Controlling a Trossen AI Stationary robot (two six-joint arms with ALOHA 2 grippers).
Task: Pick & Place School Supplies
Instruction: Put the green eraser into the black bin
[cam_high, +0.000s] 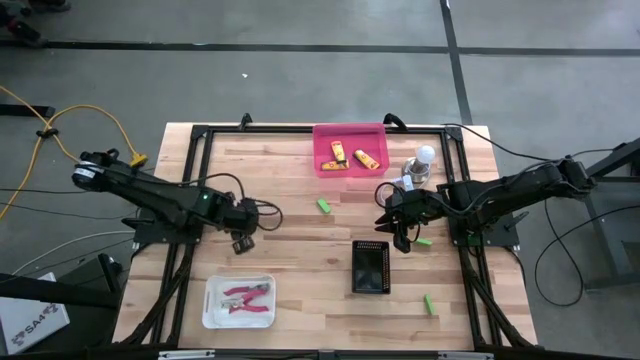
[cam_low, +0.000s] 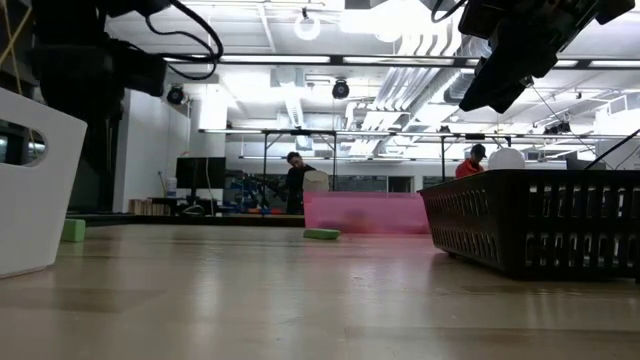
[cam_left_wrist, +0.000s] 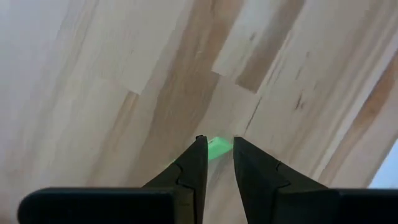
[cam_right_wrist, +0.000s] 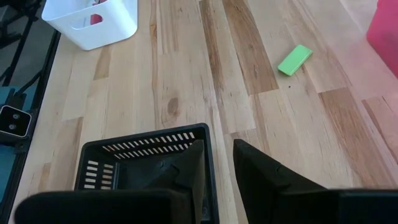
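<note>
Sorting part done: yellow-orange pieces in pink tray, pink-handled tools in white bin, black basket empty, green blocks loose on desk; left gripper nearly pinched over one, right gripper slightly spread above basket

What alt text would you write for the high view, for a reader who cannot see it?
Two dark robot arms reach inward over a wooden table; the left pincer and the right pincer are both empty. A pink tray holds yellow-orange pieces, a white tray holds pink-handled tools, and a black basket sits among green blocks.
</note>
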